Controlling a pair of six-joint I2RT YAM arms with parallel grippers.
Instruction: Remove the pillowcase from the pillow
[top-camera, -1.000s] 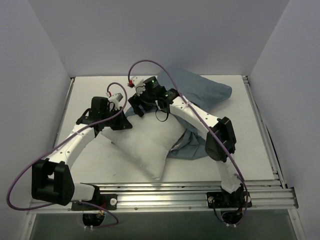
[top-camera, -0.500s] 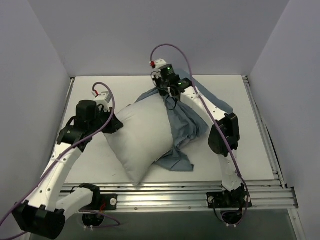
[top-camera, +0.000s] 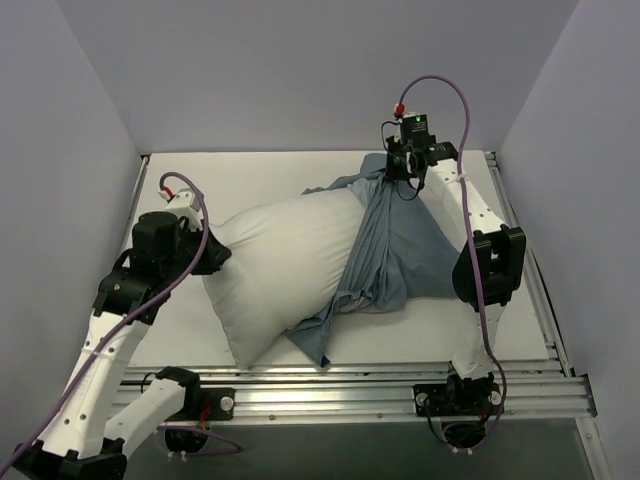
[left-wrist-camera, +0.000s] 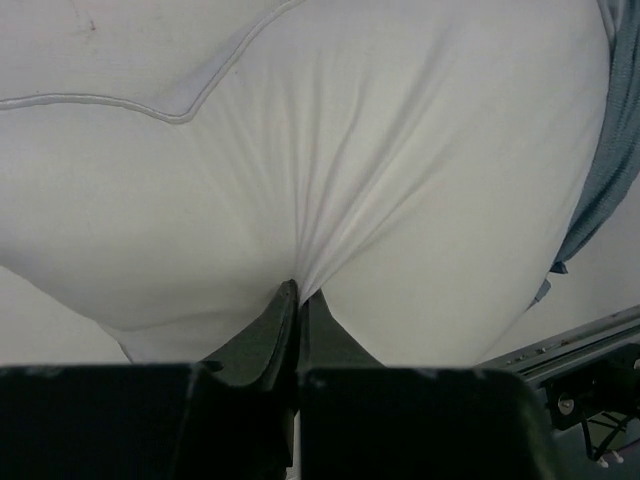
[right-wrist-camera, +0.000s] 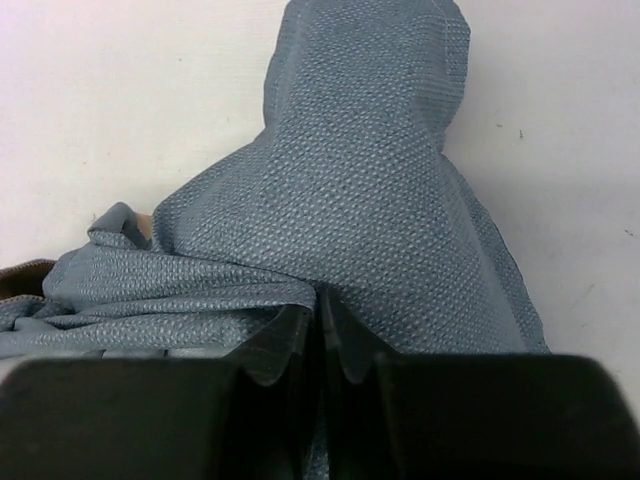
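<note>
The plump white pillow (top-camera: 285, 255) lies across the middle of the table, mostly bare. My left gripper (top-camera: 212, 250) is shut on the pillow's left end, and the white cloth (left-wrist-camera: 300, 180) puckers into the closed jaws of that gripper (left-wrist-camera: 299, 292). The dusty blue pillowcase (top-camera: 385, 255) hangs stretched from the far right down over the pillow's right end to the table. My right gripper (top-camera: 392, 168) is raised at the far right and shut on a fold of the pillowcase (right-wrist-camera: 350, 200), which bunches at the closed tips of this gripper (right-wrist-camera: 318, 295).
White walls close in the table on the left, back and right. A metal rail (top-camera: 380, 385) runs along the near edge by the arm bases. Purple cables loop off both wrists. Bare tabletop (top-camera: 190, 330) shows at the near left.
The right gripper closed on the pillowcase and pulled it up and to the far right, baring most of the pillow. The left gripper kept its hold and moved left and nearer.
</note>
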